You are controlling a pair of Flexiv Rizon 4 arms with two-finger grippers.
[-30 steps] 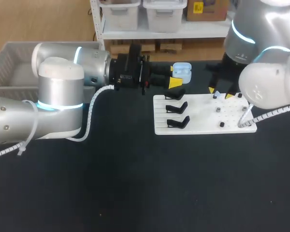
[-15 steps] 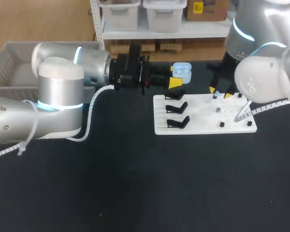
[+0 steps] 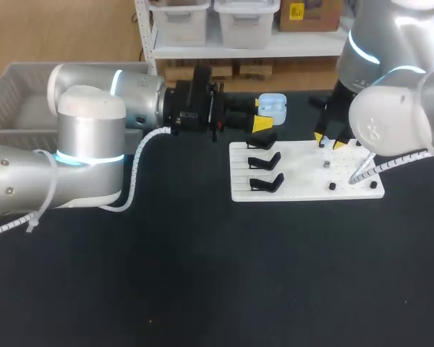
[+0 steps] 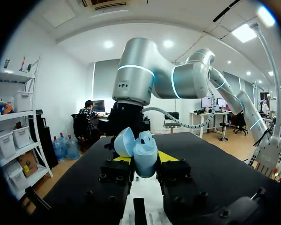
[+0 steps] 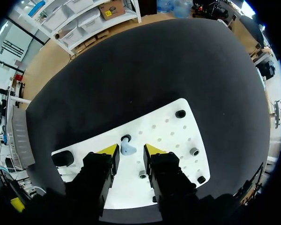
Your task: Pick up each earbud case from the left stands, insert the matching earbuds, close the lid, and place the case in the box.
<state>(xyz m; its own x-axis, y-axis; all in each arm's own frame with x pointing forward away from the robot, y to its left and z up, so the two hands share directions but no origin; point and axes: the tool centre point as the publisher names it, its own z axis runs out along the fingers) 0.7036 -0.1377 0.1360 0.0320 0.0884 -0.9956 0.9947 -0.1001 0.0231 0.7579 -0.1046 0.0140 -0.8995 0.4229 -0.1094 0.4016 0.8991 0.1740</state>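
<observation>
Your left gripper (image 3: 263, 121) is clenched on the open light-blue earbud case (image 3: 272, 106). It holds the case above the desk (image 3: 202, 275) at upper centre of the head view, just beyond the white board (image 3: 304, 173), with the lid raised.

Your right gripper (image 5: 131, 151) hangs low over the board's far edge, right of centre, jaws closing. One pale-blue earbud (image 5: 128, 149) lies between the fingers, and I can see no contact on either side.

Three black stands (image 3: 264, 160) on the board's left side carry no case. The grey box (image 3: 14, 87) sits at upper left.

Risks, as judged:
- The earbud is small and rounded, so an off-centre closure could flick it off the board.
- It lies just beside a black holder (image 5: 126, 138), where a fingertip may catch.
- The case is gripped by its sides only, so insertion pressure could twist it.
</observation>
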